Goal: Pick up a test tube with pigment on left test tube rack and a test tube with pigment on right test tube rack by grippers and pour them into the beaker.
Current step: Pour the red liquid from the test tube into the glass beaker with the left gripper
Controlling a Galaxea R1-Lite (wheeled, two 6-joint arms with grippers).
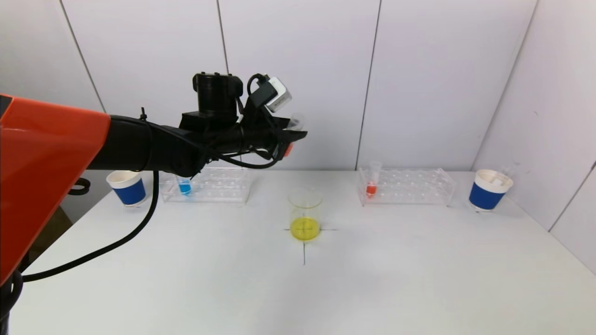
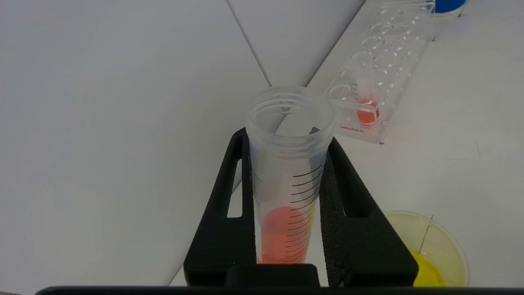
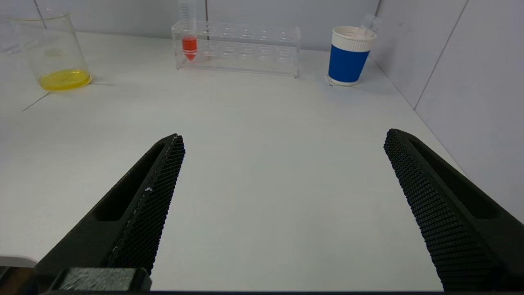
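Now, left gripper (image 2: 286,213): fingers clamp orange test tube (image 2: 286,196), mouth tilted up, beaker (image 1: 305,215) below.
Right gripper (image 3: 282,205): fingers spread, parked low.

Lab bench setting. White tabletop (image 1: 419,279) enclosed by plain white wall panels (image 1: 298,70). Two clear acrylic test tube racks (image 1: 405,186) (image 1: 219,185) with graduated plastic tubes of pigment, clear glass beaker (image 1: 305,214) holding yellow liquid on a drawn black cross mark (image 1: 304,253), blue-sleeved paper cups (image 1: 489,190).
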